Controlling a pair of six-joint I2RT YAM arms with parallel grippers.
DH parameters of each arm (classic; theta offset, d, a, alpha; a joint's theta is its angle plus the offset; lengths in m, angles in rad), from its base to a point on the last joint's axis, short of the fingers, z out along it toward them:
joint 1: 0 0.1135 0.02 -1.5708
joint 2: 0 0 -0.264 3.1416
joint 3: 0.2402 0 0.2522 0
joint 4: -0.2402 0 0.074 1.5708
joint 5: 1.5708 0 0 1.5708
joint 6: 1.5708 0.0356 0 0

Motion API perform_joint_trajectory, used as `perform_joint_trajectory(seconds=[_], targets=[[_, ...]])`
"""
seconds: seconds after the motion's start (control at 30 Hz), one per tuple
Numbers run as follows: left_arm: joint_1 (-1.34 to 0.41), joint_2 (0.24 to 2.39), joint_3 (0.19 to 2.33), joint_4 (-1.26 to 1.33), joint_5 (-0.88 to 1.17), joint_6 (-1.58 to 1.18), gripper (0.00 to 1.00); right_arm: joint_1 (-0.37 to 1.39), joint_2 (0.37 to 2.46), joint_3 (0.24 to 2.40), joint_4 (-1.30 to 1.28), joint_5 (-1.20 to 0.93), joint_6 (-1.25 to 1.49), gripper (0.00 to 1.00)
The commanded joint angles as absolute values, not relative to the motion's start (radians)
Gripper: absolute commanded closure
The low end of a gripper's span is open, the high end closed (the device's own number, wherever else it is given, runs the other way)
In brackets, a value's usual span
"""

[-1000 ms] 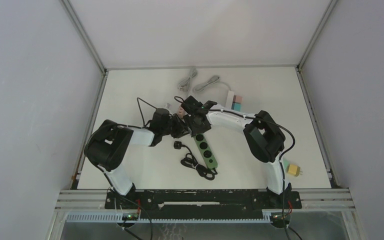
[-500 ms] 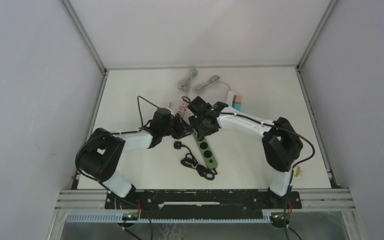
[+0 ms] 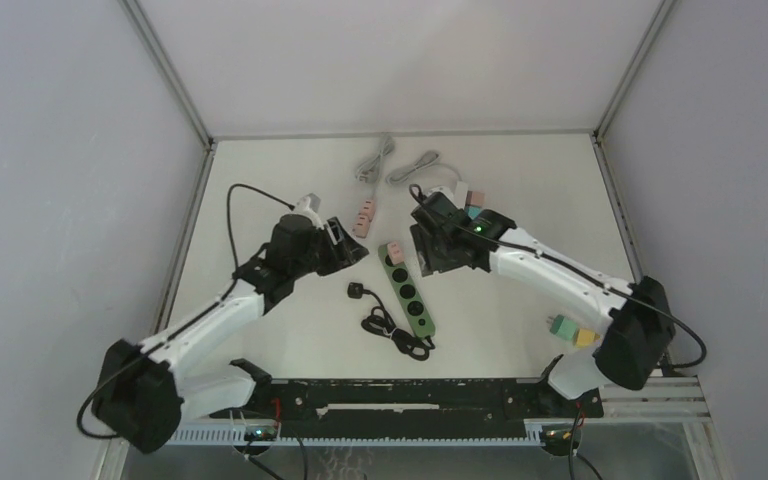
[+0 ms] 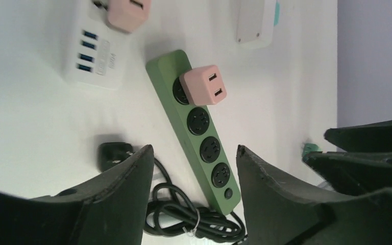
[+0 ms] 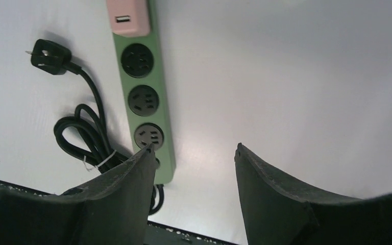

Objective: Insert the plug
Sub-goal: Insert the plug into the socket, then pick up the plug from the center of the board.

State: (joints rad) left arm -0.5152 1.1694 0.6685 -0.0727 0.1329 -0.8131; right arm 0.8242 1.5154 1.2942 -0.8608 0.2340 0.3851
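The green power strip (image 3: 409,293) lies on the table between my arms. A pink cube plug (image 3: 391,252) sits in its far end socket, also seen in the left wrist view (image 4: 203,85) and the right wrist view (image 5: 127,18). The three other sockets (image 4: 206,148) are bare. My left gripper (image 3: 347,248) hangs to the left of the strip, open (image 4: 194,153) and holding nothing. My right gripper (image 3: 432,262) hovers to the right of the strip, open (image 5: 194,150), with only bare table between its fingers.
The strip's black plug (image 3: 357,290) and coiled cord (image 3: 396,331) lie by its near end. A white USB hub (image 4: 96,58) with a pink adapter (image 4: 127,10) lies behind. Grey cables (image 3: 375,157), a white block (image 3: 470,203) and small yellow-green adapters (image 3: 571,331) lie around.
Both arms have drawn back from the strip, left to the left, right to the right. The left gripper opened and let go of the pink plug, which stays in the socket.
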Motion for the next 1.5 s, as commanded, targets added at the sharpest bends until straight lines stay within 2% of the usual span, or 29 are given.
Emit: perform_joint_trajectory(seconds=[0.0, 0.37, 0.43, 0.63, 0.77, 1.07, 1.17, 1.47], targets=[[-0.518, 0.974, 0.798, -0.319, -0.055, -0.604, 0.34, 0.812, 1.355, 1.237, -0.906, 0.359, 0.454, 0.34], [-0.517, 0.669, 0.847, -0.399, -0.264, -0.325, 0.16, 0.688, 1.003, 1.010, -0.931, 0.433, 0.602, 0.31], [-0.517, 0.643, 0.840, -0.398, -0.289, -0.285, 0.13, 0.639, 0.948, 0.967, -0.932, 0.402, 0.607, 0.27], [-0.517, 0.563, 0.796, -0.363, -0.404, -0.178, 0.00, 0.455, 0.838, 0.867, -0.950, 0.296, 0.639, 0.24], [-0.517, 0.528, 0.758, -0.325, -0.438, -0.147, 0.00, 0.331, 0.803, 0.794, -0.974, 0.298, 0.713, 0.16], [-0.517, 0.506, 0.708, -0.336, -0.472, -0.141, 0.00, -0.070, 0.800, 0.656, -0.947, 0.174, 0.794, 0.14], [-0.517, 0.483, 0.706, -0.336, -0.480, -0.137, 0.00, -0.129, 0.813, 0.653, -0.967, 0.229, 0.835, 0.08], [-0.545, 0.446, 0.692, -0.336, -0.521, -0.121, 0.00, -0.236, 0.889, 0.592, -0.906, 0.267, 0.868, 0.08]])
